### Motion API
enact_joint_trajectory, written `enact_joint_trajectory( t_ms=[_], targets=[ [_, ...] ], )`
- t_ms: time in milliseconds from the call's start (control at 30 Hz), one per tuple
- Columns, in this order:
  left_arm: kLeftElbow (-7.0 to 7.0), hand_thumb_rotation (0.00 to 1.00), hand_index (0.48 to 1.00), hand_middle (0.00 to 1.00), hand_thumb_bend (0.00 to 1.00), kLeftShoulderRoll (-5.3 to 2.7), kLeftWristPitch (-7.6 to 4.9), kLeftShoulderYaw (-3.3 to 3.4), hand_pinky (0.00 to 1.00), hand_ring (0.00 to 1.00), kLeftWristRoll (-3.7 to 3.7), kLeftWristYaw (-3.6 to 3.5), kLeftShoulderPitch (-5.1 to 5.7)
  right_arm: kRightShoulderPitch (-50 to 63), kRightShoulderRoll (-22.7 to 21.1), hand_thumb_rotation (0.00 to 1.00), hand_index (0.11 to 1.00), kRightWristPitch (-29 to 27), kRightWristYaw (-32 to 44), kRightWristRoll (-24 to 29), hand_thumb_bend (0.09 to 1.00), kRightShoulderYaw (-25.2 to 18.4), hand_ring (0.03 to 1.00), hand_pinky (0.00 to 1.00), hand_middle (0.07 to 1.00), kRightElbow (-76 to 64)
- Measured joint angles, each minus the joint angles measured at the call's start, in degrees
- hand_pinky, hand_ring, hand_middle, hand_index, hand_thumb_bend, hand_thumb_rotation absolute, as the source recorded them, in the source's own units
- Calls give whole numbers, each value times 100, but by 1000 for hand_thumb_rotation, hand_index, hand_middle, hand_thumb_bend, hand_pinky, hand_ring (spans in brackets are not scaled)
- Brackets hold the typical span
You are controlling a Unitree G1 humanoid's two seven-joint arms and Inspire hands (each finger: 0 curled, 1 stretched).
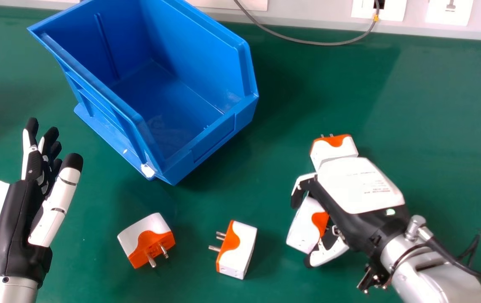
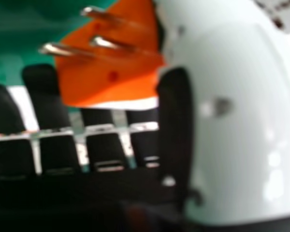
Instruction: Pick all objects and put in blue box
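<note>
Right hand [image 1: 356, 185] around 1 adapter [image 1: 303, 225], 3 more adapters [image 1: 242, 250], green table [image 1: 434, 105]

Two adapters [image 1: 240, 254] lie before the box [image 1: 213, 141] — two more adapters [image 1: 303, 225], to their right.

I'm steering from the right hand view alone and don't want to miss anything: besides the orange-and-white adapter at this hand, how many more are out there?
Observer: Three: a left adapter, a middle adapter, and a far adapter just beyond the right hand.
Operator: Where do they go from here?
Observer: The blue box stands ahead and to the left of that hand.
Operator: Is the other hand carrying one?
Observer: No, the left hand is open and empty.
</note>
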Motion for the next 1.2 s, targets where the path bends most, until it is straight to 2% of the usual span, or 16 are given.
enact_joint_trajectory(
  t_ms=[367,600,800,1033,1200],
  targets=[
    [-1,736,1000,1000,464,1,1,0,1000,1000,10,1,-8,366,285,1,532,233,619,277,490,-518,414,320,495,-1863],
    [-1,739,1000,1000,467,1,3,-12,1000,1000,16,14,-15,-183,527,1,542,204,753,365,489,-615,413,316,498,-2021],
    [8,743,1000,1000,469,1,10,-34,1000,1000,13,10,-40,-1049,795,0,551,-15,606,450,487,-523,408,312,492,-1347],
    [116,745,1000,1000,474,3,3,-37,1000,1000,11,0,-125,-2154,1119,0,557,-191,310,446,486,-281,406,307,491,-203],
    [113,748,1000,1000,479,3,1,-36,1000,1000,3,-3,-116,-3051,1372,0,561,-340,-107,441,486,-80,405,307,489,845]
  ],
)
